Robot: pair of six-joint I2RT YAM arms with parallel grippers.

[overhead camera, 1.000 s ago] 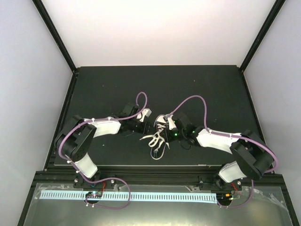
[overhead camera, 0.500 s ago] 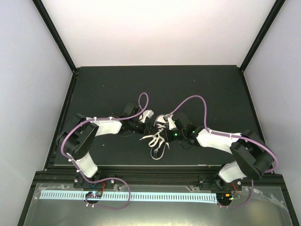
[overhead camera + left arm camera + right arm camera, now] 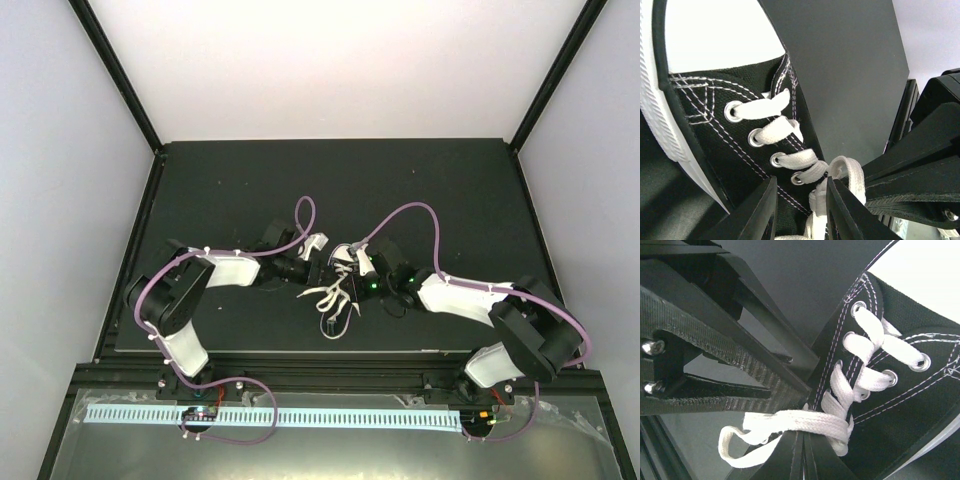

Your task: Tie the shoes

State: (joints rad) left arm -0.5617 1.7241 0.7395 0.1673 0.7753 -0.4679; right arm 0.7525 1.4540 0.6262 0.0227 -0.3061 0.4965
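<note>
Sitting near the middle of the table (image 3: 420, 190), the shoe (image 3: 730, 150) is lying between the two grippers. In the top view it is at 3 o'clock from the left gripper (image 3: 802, 184) and at 9 o'clock from the right gripper (image 3: 803, 437), with both equally near. Its long axis is too small to read from above. The laces (image 3: 795, 422) are trailing toward 6 o'clock. The right gripper is pinching one strand with its jaws closed. The left gripper is standing partly open, its jaws straddling a strand without clamping it.
</note>
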